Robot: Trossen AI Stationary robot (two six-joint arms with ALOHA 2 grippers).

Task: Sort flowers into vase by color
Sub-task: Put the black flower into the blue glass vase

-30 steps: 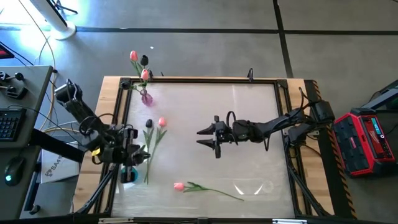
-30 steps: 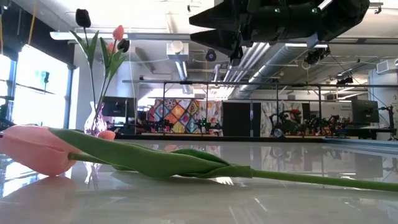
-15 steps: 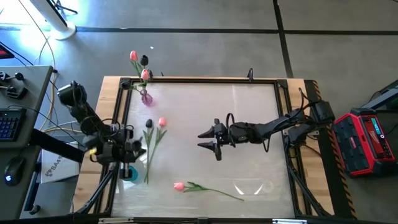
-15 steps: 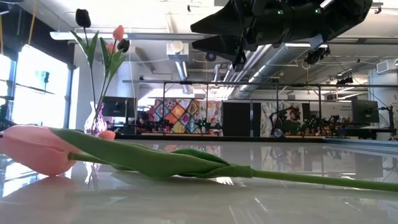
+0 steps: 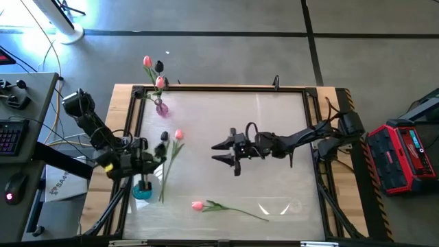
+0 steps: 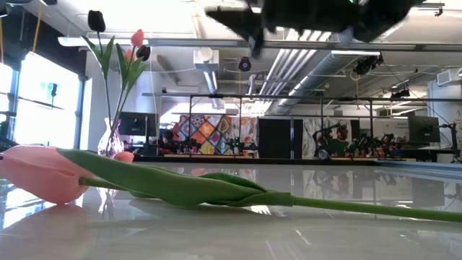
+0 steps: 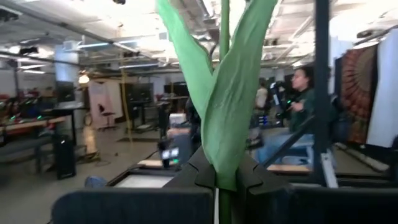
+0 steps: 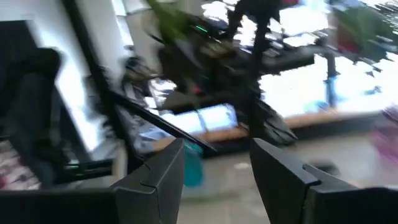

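My left gripper (image 5: 155, 165) is at the table's left edge, shut on a tulip (image 7: 217, 93), just above a teal vase (image 5: 142, 190). Its head is out of the left wrist view. Beside the gripper show a dark-headed tulip (image 5: 164, 136) and a pink-headed one (image 5: 179, 134); I cannot tell which it holds. A purple vase (image 5: 162, 107) at the far left holds several pink and dark tulips (image 6: 119, 58). One pink tulip (image 5: 197, 204) lies flat near the front edge (image 6: 43, 173). My right gripper (image 5: 213, 152) is open and empty above mid-table (image 8: 217, 162). My left gripper pinches the tulip between its two fingers at the stem, right where the two green leaves spring from it (image 7: 219, 177). The fingers come in level. The leaves stand upright above the fingers and the stem (image 7: 219, 208) runs down below them.
The table has a raised dark frame with posts along its edges (image 5: 134, 92). A desk with a keyboard (image 5: 10, 134) stands off the left side, a red case (image 5: 405, 154) off the right. People and furniture show in the room beyond (image 7: 298, 106).
My right gripper has gone a little toward the table's left edge and risen, staying open. My left gripper has shifted slightly, still shut on the tulip, and more of the teal vase shows below it now.
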